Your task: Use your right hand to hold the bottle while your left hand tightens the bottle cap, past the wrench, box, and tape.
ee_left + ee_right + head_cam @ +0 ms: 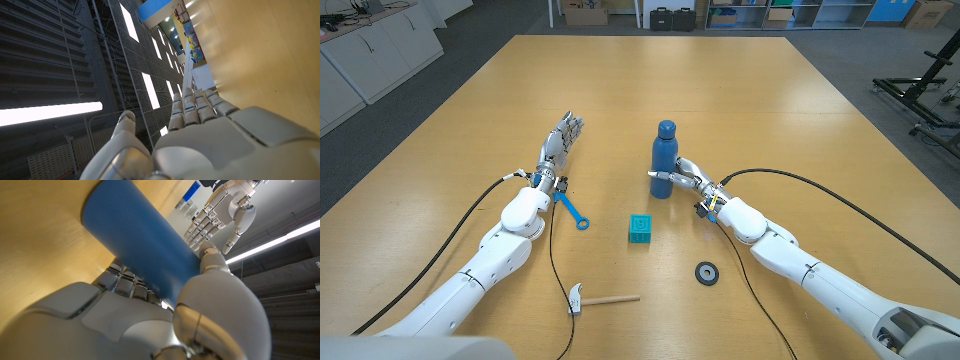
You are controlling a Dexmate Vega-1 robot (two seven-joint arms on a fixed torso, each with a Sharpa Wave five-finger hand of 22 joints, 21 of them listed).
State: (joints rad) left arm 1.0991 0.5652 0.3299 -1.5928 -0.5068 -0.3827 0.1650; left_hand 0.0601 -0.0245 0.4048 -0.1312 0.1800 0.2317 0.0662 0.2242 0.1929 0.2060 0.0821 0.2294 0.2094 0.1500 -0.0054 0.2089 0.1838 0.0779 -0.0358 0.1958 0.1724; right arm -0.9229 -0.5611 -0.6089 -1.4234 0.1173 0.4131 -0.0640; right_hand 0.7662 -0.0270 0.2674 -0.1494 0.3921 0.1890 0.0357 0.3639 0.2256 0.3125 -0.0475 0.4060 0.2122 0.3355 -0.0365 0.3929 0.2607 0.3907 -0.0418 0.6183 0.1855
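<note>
While gripped, bottle upright, cap uppermost

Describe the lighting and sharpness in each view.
Head view: even, sharp light, with soft sheen on the table. Left wrist view: a ceiling light glares white. Right wrist view: the bottle and right robot hand are close and slightly soft.

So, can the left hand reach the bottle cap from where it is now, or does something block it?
Probably yes. The left hand is open with table bare between it and the bottle cap. The right hand grips the bottle lower down, leaving the cap free. The wrench lies beside the left wrist.
</note>
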